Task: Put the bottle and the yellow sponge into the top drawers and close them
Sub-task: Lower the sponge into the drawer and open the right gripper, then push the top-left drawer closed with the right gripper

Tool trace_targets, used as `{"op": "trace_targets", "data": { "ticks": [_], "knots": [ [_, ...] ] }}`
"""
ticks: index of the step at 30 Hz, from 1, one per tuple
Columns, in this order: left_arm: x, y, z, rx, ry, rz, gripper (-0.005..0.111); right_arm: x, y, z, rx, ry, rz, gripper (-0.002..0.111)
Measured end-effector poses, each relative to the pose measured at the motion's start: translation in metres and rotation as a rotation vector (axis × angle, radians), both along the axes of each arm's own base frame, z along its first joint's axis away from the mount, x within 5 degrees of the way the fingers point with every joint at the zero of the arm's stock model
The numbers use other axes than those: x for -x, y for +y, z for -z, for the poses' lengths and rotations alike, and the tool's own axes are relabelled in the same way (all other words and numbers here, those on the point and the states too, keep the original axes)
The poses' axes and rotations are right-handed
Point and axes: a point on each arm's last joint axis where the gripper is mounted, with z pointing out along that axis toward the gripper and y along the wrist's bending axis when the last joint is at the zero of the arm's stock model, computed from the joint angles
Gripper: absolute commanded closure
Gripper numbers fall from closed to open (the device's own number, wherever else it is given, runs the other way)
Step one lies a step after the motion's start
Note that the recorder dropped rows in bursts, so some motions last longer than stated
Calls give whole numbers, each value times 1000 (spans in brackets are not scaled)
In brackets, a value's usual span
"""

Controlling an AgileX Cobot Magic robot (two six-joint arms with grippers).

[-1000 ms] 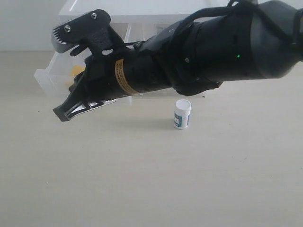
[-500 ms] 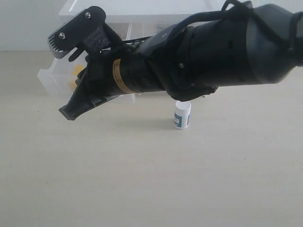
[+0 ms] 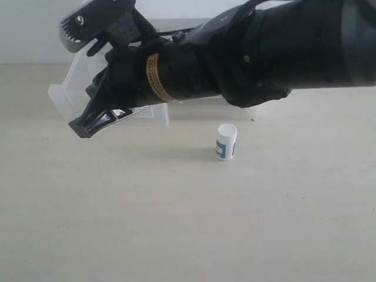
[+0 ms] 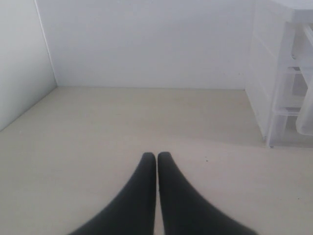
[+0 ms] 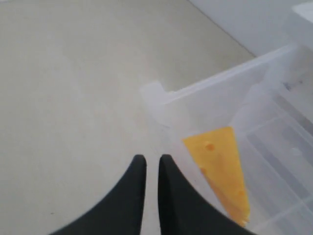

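The white bottle (image 3: 226,141) with its teal label stands upright on the table, apart from both grippers. The yellow sponge (image 5: 220,166) lies inside a clear drawer (image 5: 205,93) that is pulled out of the white cabinet (image 4: 279,73). The arm hides the sponge in the exterior view. My right gripper (image 5: 152,159) hovers just outside the front corner of that drawer (image 3: 64,97), its fingers almost together with nothing between them. It reaches across to the left in the exterior view (image 3: 82,128). My left gripper (image 4: 156,156) is shut and empty over bare table, off to the cabinet's side.
The right arm's thick black body (image 3: 282,53) spans the upper exterior view and covers most of the cabinet. A white wall (image 4: 146,44) stands behind the table. The wider lower drawers (image 4: 293,112) of the cabinet show in the left wrist view.
My right arm has risen a little, so it now hides the sponge in the exterior view. The bottle has not moved.
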Motion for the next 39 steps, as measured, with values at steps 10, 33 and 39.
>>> {"op": "trace_targets", "data": {
  "ticks": [10, 33, 39],
  "knots": [
    [0, 0, 0, 0, 0, 0, 103, -11, 7, 31, 106, -48, 91, 99],
    [0, 0, 0, 0, 0, 0, 103, -94, 21, 13, 157, -343, 402, 99],
    [0, 0, 0, 0, 0, 0, 103, -115, 23, 2, 91, -349, 450, 99]
  ]
}}
